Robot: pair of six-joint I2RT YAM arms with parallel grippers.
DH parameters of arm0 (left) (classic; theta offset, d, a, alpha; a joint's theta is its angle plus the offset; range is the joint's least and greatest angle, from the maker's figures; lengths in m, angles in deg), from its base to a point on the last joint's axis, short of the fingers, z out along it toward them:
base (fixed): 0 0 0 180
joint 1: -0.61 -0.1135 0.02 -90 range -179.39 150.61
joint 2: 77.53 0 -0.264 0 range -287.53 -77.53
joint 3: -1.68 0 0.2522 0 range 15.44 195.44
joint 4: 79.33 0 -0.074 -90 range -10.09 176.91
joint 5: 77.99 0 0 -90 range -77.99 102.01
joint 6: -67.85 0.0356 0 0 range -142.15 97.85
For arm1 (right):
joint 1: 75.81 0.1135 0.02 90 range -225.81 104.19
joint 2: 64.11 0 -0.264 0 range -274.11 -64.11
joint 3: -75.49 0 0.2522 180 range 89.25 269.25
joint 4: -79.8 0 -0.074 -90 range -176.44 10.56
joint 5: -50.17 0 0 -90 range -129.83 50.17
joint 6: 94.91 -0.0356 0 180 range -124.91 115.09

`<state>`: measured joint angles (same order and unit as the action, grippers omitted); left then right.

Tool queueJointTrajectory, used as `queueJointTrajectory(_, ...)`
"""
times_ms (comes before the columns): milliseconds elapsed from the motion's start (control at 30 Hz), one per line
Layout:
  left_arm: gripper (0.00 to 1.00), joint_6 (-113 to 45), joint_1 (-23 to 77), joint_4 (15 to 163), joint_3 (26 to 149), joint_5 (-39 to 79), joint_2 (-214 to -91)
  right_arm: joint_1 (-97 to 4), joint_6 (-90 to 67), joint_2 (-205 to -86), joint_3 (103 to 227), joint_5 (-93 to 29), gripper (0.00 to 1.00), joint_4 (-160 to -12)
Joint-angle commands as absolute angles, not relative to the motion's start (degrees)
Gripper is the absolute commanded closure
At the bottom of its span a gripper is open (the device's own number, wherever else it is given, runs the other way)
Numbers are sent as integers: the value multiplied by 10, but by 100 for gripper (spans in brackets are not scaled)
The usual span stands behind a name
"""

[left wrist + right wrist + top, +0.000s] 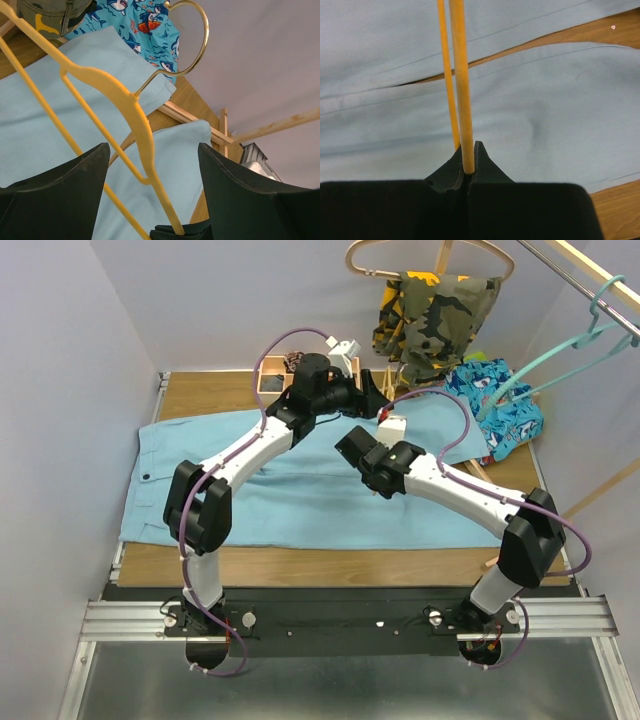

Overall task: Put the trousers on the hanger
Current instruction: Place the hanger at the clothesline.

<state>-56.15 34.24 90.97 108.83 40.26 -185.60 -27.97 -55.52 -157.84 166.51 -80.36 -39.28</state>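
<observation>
Hazard: our right fingers (pixel 470 172) pinch the yellow hanger (pixel 461 90) alone, left fingers (pixel 95 162) spread around it; we fear it pivoting above the trousers (pixel 545 110).

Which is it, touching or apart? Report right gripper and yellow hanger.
Touching. The right wrist view shows the right gripper shut on a bar of the yellow hanger, the bar running straight into the pinch with no gap.

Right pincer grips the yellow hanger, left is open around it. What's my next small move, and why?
Probably close the left pincer on the yellow hanger: its jaws stand wide with the frame unclamped between them, while the right pincer is shut on a bar. That can free the right one for the trousers.
</observation>
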Motion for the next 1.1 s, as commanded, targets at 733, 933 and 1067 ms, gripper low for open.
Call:
queueJointTrajectory(733, 26, -507, 387, 775, 1079, 327, -1875, -233, -492, -1430, 1575, -830, 99, -527)
queueJointTrajectory(933, 25, -555, 395, 830, 1045, 348, -1841, -232, -467, -1410, 1539, -781, 99, -544)
queueJointTrajectory(1067, 24, -563, 396, 837, 1041, 347, -1819, -233, -465, -1393, 1530, -781, 99, -544)
